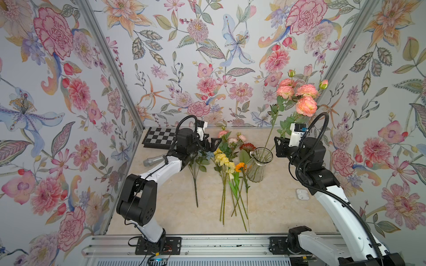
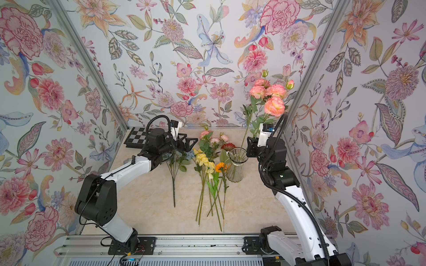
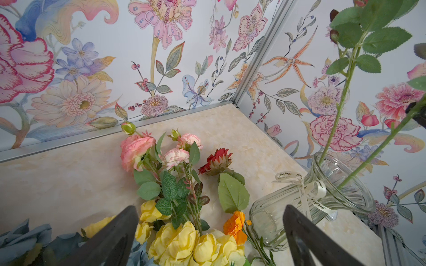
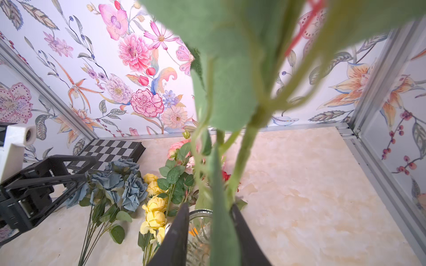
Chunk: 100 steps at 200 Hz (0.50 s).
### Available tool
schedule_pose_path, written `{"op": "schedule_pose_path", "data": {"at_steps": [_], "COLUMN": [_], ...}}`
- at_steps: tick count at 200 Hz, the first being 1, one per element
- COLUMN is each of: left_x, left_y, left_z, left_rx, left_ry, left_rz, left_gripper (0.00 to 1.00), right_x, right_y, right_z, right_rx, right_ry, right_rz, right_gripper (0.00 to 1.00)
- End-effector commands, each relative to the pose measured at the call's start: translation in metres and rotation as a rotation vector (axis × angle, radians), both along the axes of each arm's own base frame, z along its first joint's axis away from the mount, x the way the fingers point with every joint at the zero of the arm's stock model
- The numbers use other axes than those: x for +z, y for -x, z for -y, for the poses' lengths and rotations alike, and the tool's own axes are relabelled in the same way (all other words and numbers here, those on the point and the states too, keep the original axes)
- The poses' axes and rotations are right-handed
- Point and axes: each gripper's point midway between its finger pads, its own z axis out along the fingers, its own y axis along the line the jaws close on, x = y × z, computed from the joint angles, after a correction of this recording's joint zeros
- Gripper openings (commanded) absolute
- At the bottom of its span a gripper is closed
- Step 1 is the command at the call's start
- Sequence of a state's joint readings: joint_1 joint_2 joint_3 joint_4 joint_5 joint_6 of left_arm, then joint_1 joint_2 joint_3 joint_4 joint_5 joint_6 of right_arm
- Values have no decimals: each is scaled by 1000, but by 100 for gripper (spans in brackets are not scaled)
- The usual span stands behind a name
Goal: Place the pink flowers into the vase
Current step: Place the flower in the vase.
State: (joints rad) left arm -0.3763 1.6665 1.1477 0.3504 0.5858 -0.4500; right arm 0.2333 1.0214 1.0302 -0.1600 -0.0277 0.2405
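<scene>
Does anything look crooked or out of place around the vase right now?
The tall pink flowers in the vase lean steeply toward the right back corner rather than standing straight. The vase itself stands upright, with nothing spilled or broken. Another pink spray lies on the table.

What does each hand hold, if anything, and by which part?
Left hand: nothing. Right hand flanks the pink flowers at their lower stem above the vase, with a gap: apparently not gripped.
</scene>
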Motion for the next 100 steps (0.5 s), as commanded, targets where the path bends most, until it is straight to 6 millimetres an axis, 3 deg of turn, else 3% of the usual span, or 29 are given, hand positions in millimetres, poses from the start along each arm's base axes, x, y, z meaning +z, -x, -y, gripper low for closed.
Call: {"op": "schedule_pose_path", "data": {"at_steps": [1,50,74,100], "left_x": [-13,-23,-33,-45], "left_y": [-1,-10,-18,-25], "left_z": [1,-3,-10,-17], "left_rx": [6,43,86,133], "left_ry": [-52,-109,-162,-224], "left_rz": [-5,-34,-64,-105], "left_gripper": [99,99,99,99], "right_x": [-5,4,11,21], "right_y": [-3,2,7,14], "right_z": [1,2,1,-4], "right_rx": [-13,-21,-26,-13], "right_ry": [2,11,27,36], "right_rz": [-5,-17,-31,-35], "right_gripper": [40,76,85,89]}}
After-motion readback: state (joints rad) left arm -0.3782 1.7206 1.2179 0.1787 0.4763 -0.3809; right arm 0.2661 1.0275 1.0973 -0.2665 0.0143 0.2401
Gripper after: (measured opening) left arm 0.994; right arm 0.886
